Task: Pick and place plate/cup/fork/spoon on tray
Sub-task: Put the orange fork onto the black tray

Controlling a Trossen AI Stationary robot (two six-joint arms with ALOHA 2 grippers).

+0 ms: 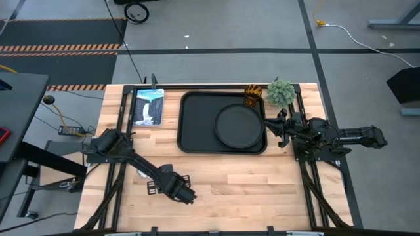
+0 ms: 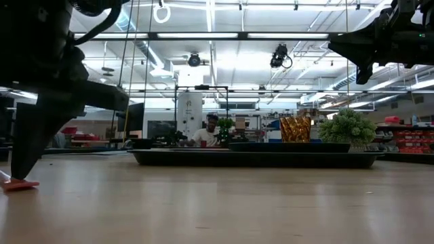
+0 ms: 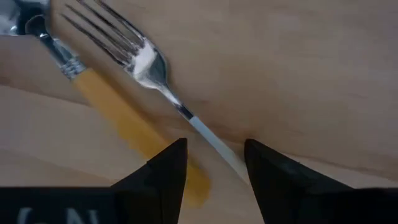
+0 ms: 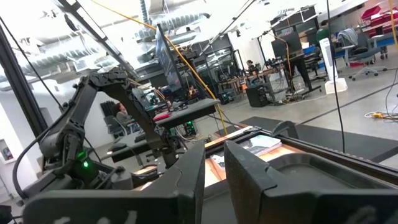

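While left end effector [image 3: 211, 171] gapes: one fork [image 3: 140, 59], one spoon [image 3: 74, 68], right's fingers nearly together

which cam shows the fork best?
Left wrist view: the fork fills the frame, its tines and neck clear, lying on the table beside the spoon, with the left gripper open over it. The high view hides it under that gripper. The low view shows only an orange tip. The right wrist view doesn't show it.
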